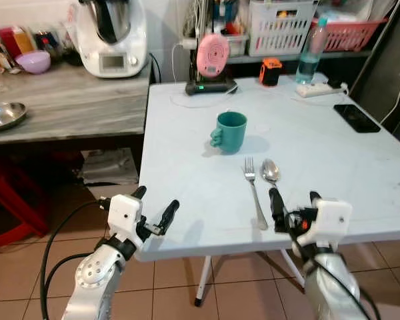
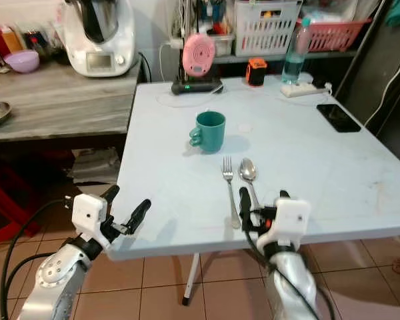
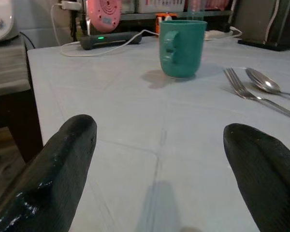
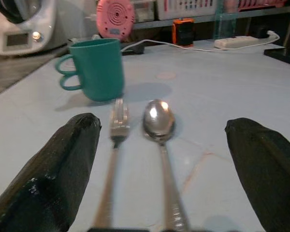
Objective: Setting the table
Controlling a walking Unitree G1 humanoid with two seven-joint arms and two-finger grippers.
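A partial place setting is laid out on the pale blue desk (image 1: pixel 360 180). A teal mug (image 1: pixel 229 131) stands upright near the middle, its handle turned toward the robot's left. Just in front of it, toward the near edge, a fork (image 1: pixel 255 190) and a spoon (image 1: pixel 271 175) lie side by side, close together, handles pointing at the robot, the fork on the left and the spoon on the right. No plate or other tableware is seen on the desk, so the setting is judged to be begun but unfinished; whether more pieces are meant to be added cannot be told.

The right pincer (image 1: pixel 295 210) is held at the near edge of the desk, fingers spread wide and gripping nothing. In the right wrist view, the fork (image 4: pixel 113 159) and spoon (image 4: pixel 160 145) are framed between the two fingers, the handles running toward the camera, with the mug (image 4: pixel 94 68) beyond them. The fingertips do not touch the desk.

The left pincer (image 1: pixel 153 212) is held at the near left corner of the desk, likewise spread and empty. The cutlery and mug lie well apart from it, ahead and to its right.

At the far edge, a phone (image 1: pixel 357 118), a water bottle (image 1: pixel 311 52) and a pink device (image 1: pixel 213 56) are left among other unrelated items.
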